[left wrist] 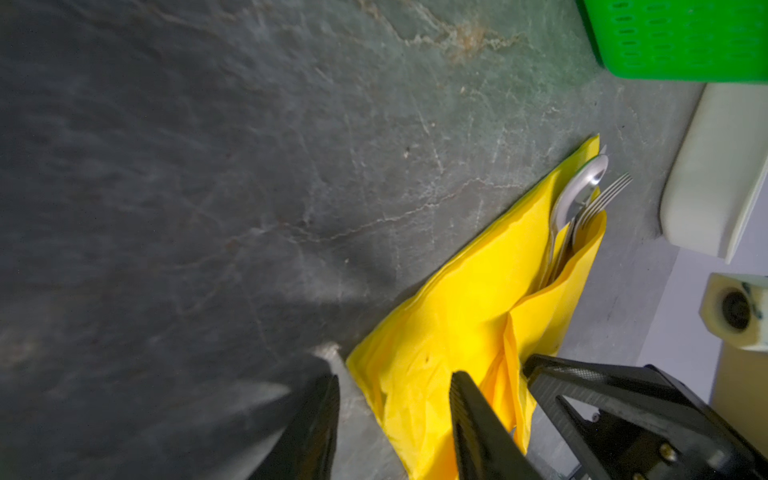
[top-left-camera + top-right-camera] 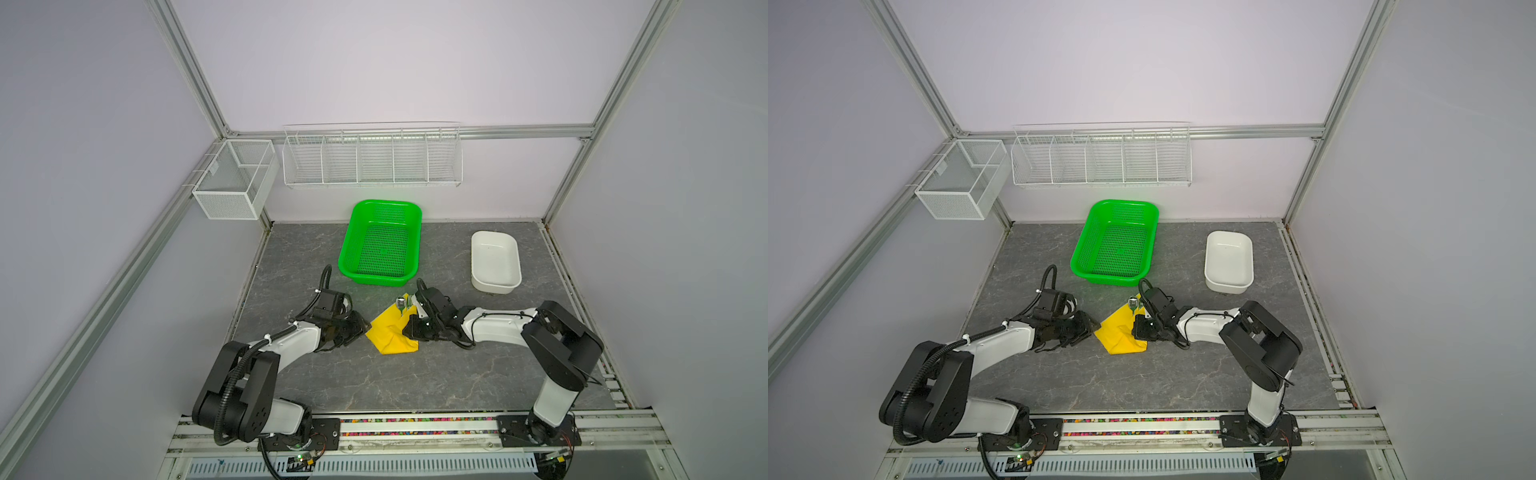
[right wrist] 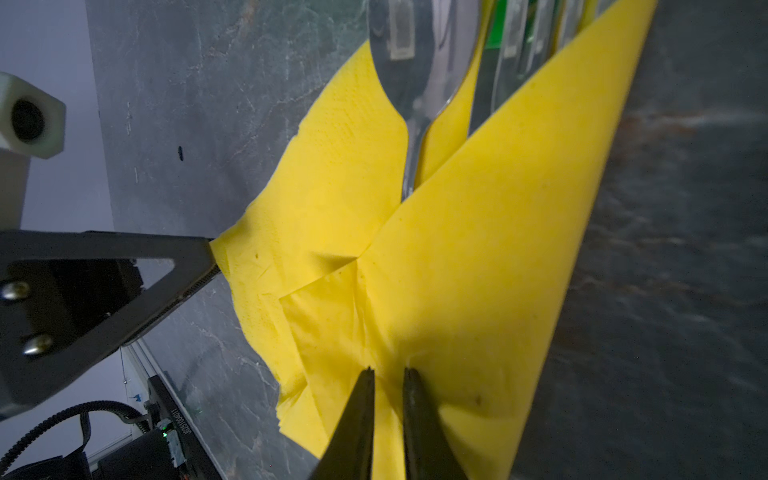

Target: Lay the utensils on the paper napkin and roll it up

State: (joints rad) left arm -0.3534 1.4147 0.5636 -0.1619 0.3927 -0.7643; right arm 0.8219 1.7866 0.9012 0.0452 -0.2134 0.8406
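Utensils (image 1: 582,195) lie folded inside the paper napkin (image 2: 388,334) near the green basket (image 2: 380,243); our right end effector (image 3: 388,376) pinches it, likely against unrolling; left end effector (image 1: 395,376) parted.

Straight ahead of me a green basket (image 2: 379,281) sits on the grey marbled tabletop (image 2: 374,382), close to the back wall, its perforated floor bare. Off to my right, well apart from it, there's a white tub (image 2: 494,286), also with nothing in it. Up on the back wall hangs a long white wire rack (image 2: 372,160) split into compartments, and beside it, on the left wall, a white mesh box (image 2: 232,183). Aluminium rails (image 2: 519,129) frame the pale walls.
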